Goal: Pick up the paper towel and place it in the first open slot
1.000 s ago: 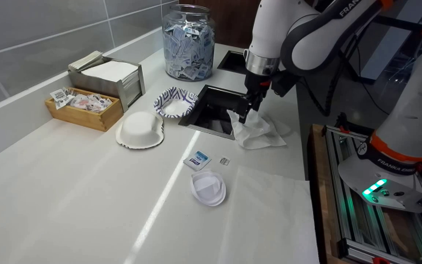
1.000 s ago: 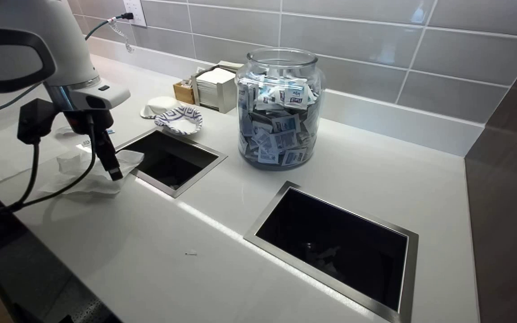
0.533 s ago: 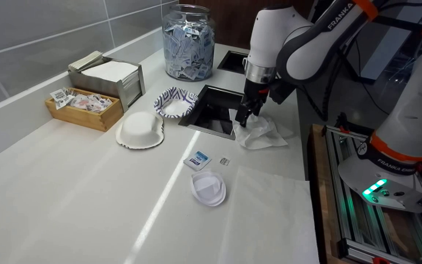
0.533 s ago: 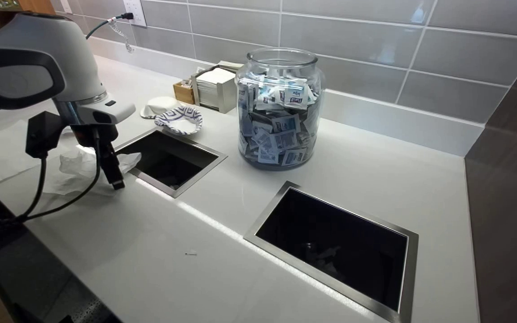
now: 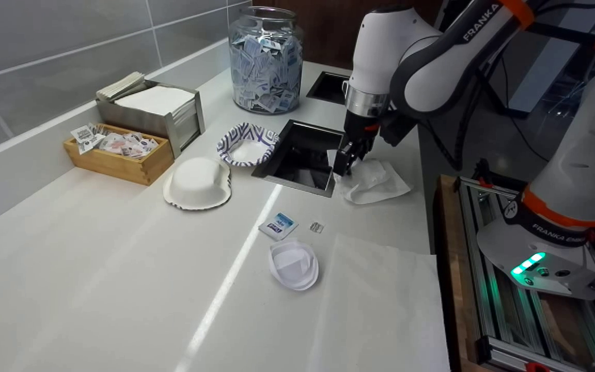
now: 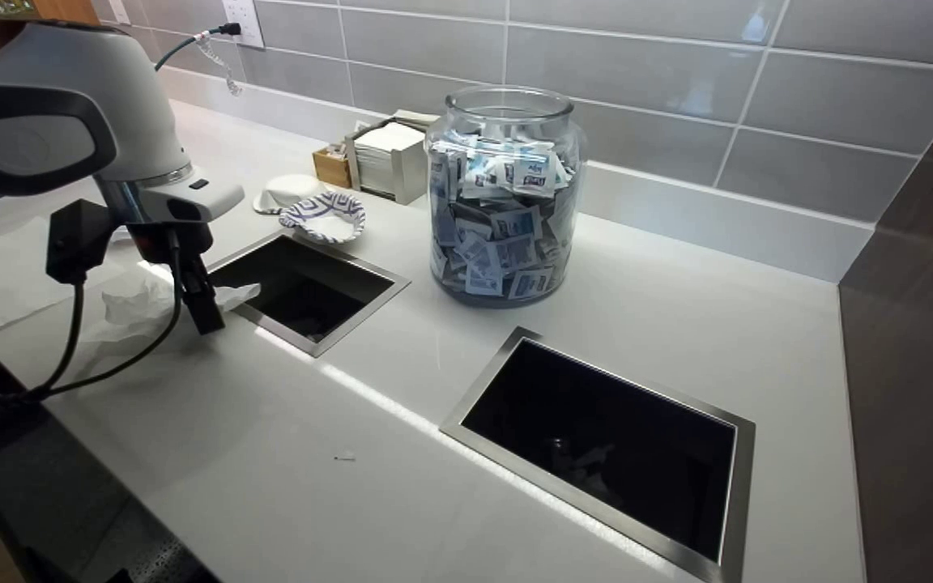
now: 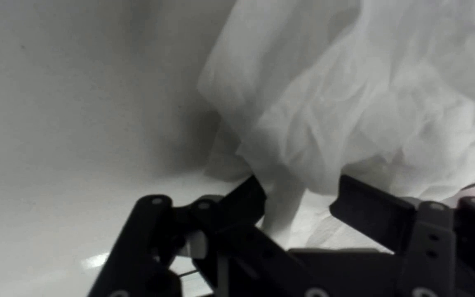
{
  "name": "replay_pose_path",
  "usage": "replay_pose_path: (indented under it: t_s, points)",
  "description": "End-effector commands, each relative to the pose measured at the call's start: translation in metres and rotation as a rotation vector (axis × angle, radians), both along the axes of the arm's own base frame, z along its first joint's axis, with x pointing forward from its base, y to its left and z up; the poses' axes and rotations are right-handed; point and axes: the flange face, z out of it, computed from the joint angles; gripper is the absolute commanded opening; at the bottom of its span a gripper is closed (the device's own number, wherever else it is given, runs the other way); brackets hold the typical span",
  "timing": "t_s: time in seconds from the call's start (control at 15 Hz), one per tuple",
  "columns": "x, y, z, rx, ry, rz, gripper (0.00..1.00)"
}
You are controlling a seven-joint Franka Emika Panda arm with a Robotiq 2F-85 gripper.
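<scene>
The crumpled white paper towel lies on the counter beside the nearer square slot, whose metal rim shows in both exterior views. One corner of the towel reaches over that slot's edge. My gripper points down into the towel at the slot's side. In the wrist view the gripper is partly closed, with a clear gap between its fingertips. Folds of the towel run through and in front of that gap, not visibly pinched. A second slot lies farther along the counter.
A glass jar of packets stands behind the slots. A patterned bowl touches the nearer slot's edge, with an upturned bowl beside it. A wooden box, a blue-white packet and a white lid-like piece lie nearby.
The arm has come down onto the towel, then stopped. The fingers have moved toward each other, and the towel has bunched up and shifted slightly toward the counter's edge.
</scene>
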Motion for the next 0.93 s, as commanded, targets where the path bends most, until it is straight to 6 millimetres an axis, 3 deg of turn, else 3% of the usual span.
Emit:
replay_pose_path:
  t_s: [0.0, 0.13, 0.4, 0.47, 0.53, 0.67, 0.87]
  points:
    - [-0.005, 0.008, 0.002, -0.012, 0.011, 0.011, 0.16]
    - [-0.005, 0.012, 0.007, -0.024, 0.009, 0.022, 0.01]
    - [-0.005, 0.027, 0.023, -0.063, 0.000, 0.050, 0.02]
    - [-0.006, 0.032, 0.026, -0.065, 0.006, 0.062, 0.08]
    - [-0.007, 0.035, 0.029, -0.076, 0.011, 0.069, 0.31]
    - [-0.010, 0.042, 0.032, -0.080, 0.029, 0.086, 0.38]
    - [-0.013, 0.048, 0.037, -0.088, 0.052, 0.102, 0.60]
